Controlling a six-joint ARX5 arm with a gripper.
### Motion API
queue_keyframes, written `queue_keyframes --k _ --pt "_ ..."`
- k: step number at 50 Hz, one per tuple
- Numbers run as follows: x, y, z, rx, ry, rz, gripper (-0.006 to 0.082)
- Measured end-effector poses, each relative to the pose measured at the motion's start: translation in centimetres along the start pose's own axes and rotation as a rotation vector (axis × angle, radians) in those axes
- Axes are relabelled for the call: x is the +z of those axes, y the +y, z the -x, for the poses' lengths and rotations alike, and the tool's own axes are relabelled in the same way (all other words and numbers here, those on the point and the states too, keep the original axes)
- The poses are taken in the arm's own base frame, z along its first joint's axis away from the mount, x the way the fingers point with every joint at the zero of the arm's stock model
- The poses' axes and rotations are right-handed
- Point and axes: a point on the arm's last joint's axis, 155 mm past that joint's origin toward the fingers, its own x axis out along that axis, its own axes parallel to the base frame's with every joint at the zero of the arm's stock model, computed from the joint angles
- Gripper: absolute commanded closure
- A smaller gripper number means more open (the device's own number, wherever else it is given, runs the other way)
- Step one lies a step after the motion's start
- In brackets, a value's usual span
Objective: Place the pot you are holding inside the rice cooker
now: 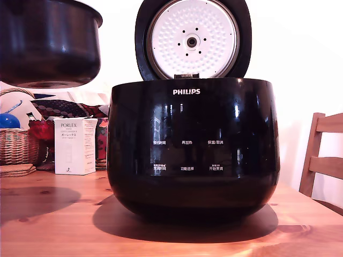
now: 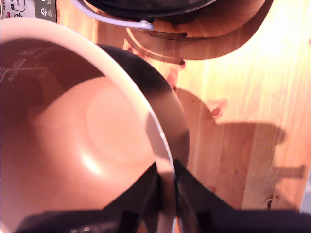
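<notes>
The pot (image 1: 49, 43) hangs in the air at the exterior view's upper left, clear of the bench (image 1: 64, 225) and beside the rice cooker (image 1: 193, 150), not above its opening. The gripper (image 2: 165, 191) has its jaws clamped on the pot's rim. The cooker stands on the bench, lid (image 1: 193, 38) raised upright. A white carton (image 1: 75, 145) and wicker basket (image 1: 16, 145) sit behind.

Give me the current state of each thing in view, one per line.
pot: lifted clear of the table, upright, empty, off to the exterior view's left of the cooker.
rice cooker: on the table, not yet holding the pot.
lid: open, upright.
gripper: clamped on the pot's rim.
</notes>
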Motion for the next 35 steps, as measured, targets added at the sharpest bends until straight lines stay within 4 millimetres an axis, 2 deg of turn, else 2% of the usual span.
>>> queue_keyframes --k 6,22,29,35 --pt "-0.7 0.4 0.0 0.021 0.036 0.002 0.0791" --pt "-0.6 0.3 0.0 0.018 0.031 0.003 0.0791" --pt "-0.1 0.1 0.0 0.008 0.013 -0.003 0.0791" --pt "1.1 -0.6 0.1 -0.013 -0.028 -0.022 0.0791"
